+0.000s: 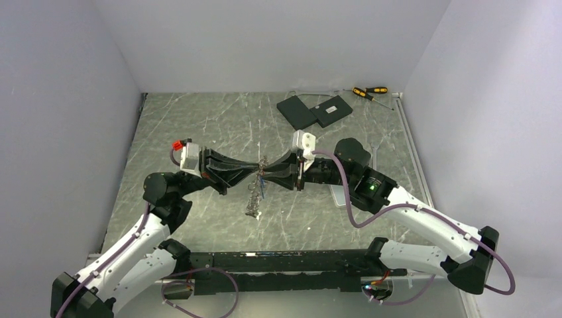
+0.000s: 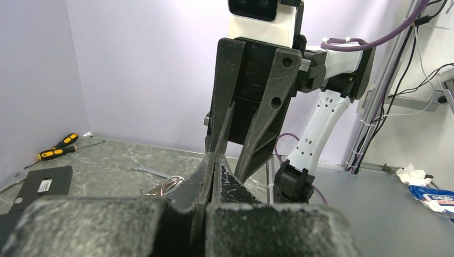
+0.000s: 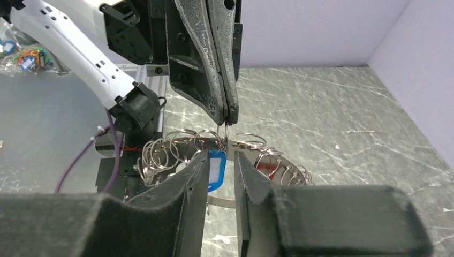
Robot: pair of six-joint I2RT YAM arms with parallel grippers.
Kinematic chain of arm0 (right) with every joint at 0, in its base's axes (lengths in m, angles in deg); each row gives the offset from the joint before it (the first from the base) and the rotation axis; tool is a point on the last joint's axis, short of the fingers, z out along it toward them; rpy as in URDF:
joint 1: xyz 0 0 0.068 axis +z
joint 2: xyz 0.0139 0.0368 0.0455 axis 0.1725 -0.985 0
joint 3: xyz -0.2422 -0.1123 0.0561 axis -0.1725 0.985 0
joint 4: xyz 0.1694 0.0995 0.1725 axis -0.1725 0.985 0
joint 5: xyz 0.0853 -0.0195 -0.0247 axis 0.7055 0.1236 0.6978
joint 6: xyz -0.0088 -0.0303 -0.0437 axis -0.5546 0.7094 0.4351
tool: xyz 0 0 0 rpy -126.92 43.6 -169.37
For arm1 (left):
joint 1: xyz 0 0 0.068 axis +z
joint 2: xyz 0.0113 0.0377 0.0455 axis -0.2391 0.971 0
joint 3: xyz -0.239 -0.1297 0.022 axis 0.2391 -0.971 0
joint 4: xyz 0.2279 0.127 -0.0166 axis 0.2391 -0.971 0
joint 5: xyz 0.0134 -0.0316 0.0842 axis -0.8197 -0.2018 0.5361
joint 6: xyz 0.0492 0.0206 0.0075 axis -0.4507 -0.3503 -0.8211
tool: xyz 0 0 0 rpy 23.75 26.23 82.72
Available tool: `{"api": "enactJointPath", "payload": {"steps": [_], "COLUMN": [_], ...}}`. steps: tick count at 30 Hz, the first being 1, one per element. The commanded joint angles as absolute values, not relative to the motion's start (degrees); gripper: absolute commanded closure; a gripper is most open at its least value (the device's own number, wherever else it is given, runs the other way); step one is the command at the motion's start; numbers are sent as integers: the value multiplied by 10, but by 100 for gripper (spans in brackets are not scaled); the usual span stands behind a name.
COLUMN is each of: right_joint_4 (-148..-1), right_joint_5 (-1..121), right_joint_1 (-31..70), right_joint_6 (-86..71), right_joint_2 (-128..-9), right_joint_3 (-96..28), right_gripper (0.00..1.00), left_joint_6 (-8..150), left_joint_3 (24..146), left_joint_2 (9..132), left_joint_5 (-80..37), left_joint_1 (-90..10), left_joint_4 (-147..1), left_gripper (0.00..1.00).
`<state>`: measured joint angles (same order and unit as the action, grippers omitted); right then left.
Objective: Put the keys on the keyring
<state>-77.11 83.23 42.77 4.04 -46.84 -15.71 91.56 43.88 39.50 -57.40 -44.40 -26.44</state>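
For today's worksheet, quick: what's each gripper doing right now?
Left gripper: shut, pinching the keyring.
Right gripper: open, fingers either side of the blue tag.

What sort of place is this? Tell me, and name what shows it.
Probably a robotics lab test cell, not a home: pale panel walls box in a marbled grey table, two cabled robot arms are bolted at its near edge, and screwdrivers lie at the back.
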Motion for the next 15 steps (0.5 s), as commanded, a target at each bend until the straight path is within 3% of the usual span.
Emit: {"api": "enactJointPath", "payload": {"steps": [1, 6, 15], "right_joint_4": [-811, -819, -818], "right_joint_5": [853, 854, 854], "right_joint_1": [430, 430, 430], "right_joint_6": [36, 32, 32], "right_joint_2": [-472, -478, -478], "right_joint_3": [-182, -185, -189], "right_gripper": [75, 78, 98], "left_joint_6": [930, 933, 932], "left_joint_3": [439, 438, 433], "left_joint_2": [396, 399, 399], "left_joint_5": [-580, -580, -580], "left_joint_1": [-446, -446, -445], "left_joint_4": [-205, -200, -201], "left_gripper": [100, 100, 100]}}
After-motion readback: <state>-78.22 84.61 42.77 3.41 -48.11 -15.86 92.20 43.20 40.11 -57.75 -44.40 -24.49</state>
